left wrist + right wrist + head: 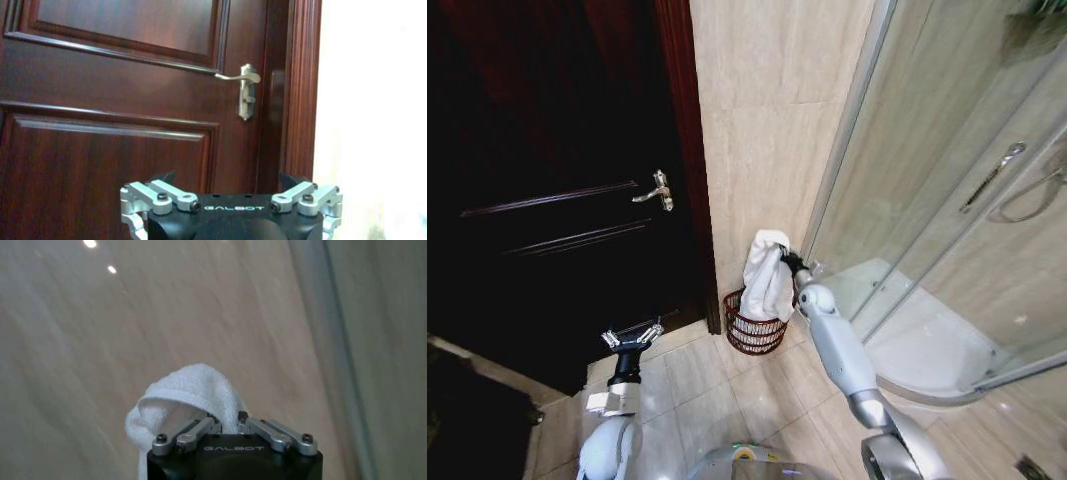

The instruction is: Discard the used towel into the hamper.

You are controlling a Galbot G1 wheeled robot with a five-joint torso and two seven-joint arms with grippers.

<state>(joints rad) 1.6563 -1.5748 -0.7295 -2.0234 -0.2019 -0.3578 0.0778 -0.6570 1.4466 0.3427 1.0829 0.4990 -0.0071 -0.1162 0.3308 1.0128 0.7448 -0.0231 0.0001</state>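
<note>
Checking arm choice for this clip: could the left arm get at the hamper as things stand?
Probably not easily. The left gripper sits low near the door, jaws open, well apart from the hamper. The right gripper holds the towel above it.

the right gripper (225, 416) is pinching a white towel (189, 390) between its closed fingers, the black body with its silver linkages showing below. the towel is bunching into a rounded fold just past the fingertips and draping down along one side of the gripper. behind it a beige tiled wall (133, 330) is standing, with a grey-green vertical frame strip (333, 340) running alongside.
</note>
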